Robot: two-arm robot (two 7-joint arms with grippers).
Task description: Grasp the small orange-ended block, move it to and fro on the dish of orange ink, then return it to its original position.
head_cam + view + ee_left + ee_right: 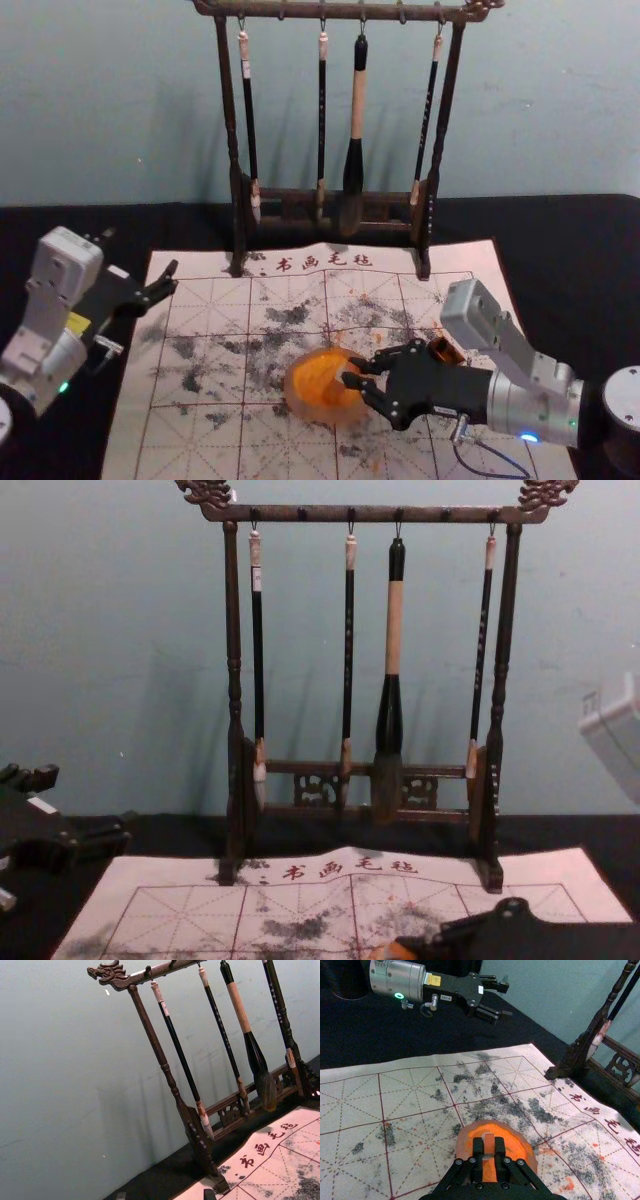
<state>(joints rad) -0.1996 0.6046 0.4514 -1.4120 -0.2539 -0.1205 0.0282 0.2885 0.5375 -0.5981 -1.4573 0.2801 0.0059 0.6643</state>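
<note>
Block (489, 1145) — pale, orange-tinged — in right gripper (351, 372) over dish (292, 388); left gripper (142, 256) apart

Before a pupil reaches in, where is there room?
Between the ink dish and the near left corner of the mat, and from dish to brush rack. Crowded: the dish's right side, where the right tool grips the block, and far left, by the left tool.

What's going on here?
The robot's right gripper has the small orange-ended block pinched over the dish of orange ink, on the calligraphy mat. I can't tell whether the block touches the ink. The left gripper hangs open and idle by the mat's left edge. Brushes hang on the rack behind.
</note>
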